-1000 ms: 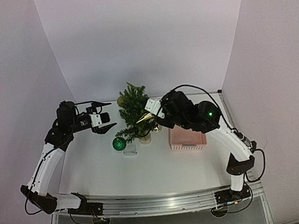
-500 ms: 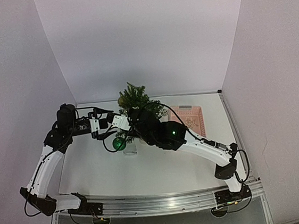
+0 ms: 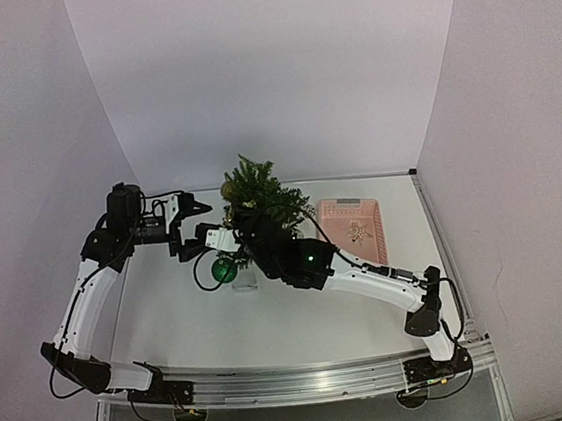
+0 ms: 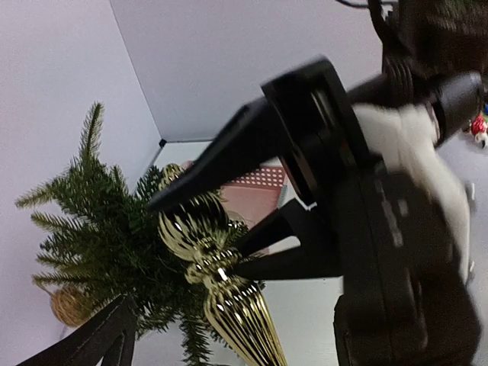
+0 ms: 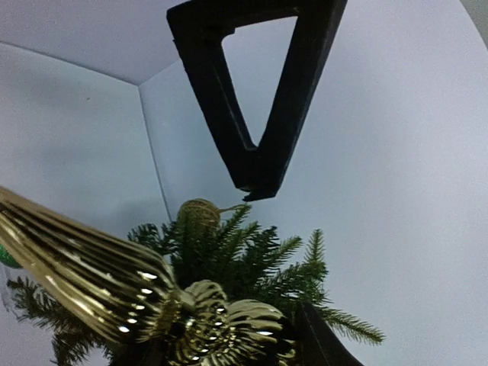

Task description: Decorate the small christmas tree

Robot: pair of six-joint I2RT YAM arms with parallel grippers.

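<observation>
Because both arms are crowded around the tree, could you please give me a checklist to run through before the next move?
1. Hold of the right gripper on the gold ornament: cannot tell; its jaws look spread in the right wrist view.
2. Ornament hooked on the small christmas tree: cannot tell; no hanging loop shows.
3. Is the left gripper free: ok, open and empty.
4. Tree upright: ok.
5. Room between the two grippers: not ok, they sit very close together beside the tree.
</observation>
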